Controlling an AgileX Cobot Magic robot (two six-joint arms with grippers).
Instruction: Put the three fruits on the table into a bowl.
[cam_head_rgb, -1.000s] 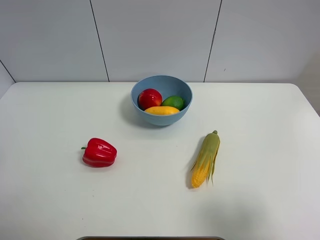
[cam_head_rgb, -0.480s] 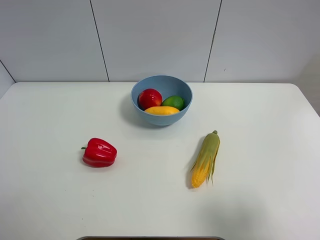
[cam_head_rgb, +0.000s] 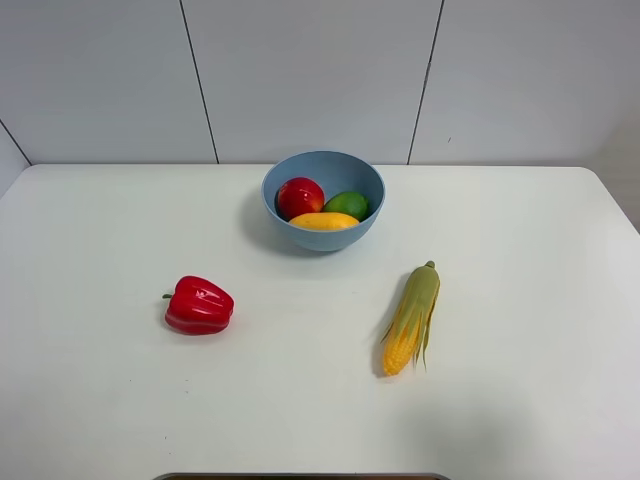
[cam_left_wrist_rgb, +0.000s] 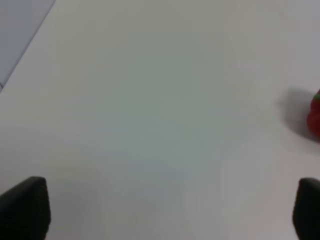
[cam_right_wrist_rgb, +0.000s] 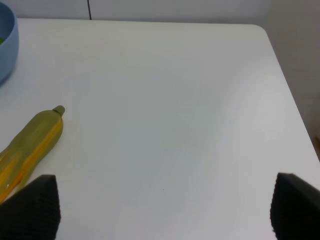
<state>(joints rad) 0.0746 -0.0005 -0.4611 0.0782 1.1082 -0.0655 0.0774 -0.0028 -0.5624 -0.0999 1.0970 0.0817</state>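
Observation:
The light-blue bowl (cam_head_rgb: 323, 180) stands at the back middle of the white table (cam_head_rgb: 520, 300). Inside it lie the three fruits: the red-and-yellow apple (cam_head_rgb: 300, 197), the green lime (cam_head_rgb: 347, 205) and the yellow-orange mango (cam_head_rgb: 323, 221). Neither arm shows in the exterior high view. In the left wrist view my left gripper (cam_left_wrist_rgb: 165, 212) is open over bare tabletop, its dark fingertips (cam_left_wrist_rgb: 25, 207) far apart. My right gripper (cam_right_wrist_rgb: 162, 210) also stands open over bare table, with nothing between its fingertips (cam_right_wrist_rgb: 30, 207). The bowl's rim (cam_right_wrist_rgb: 6, 47) shows at the edge of that view.
A red bell pepper (cam_head_rgb: 199, 305) lies left of centre on the table; its edge (cam_left_wrist_rgb: 316, 117) shows in the left wrist view. A corn cob with green husk (cam_head_rgb: 411, 318) lies right of centre, near my right gripper (cam_right_wrist_rgb: 30, 145). The table's right edge (cam_right_wrist_rgb: 295, 115) is close.

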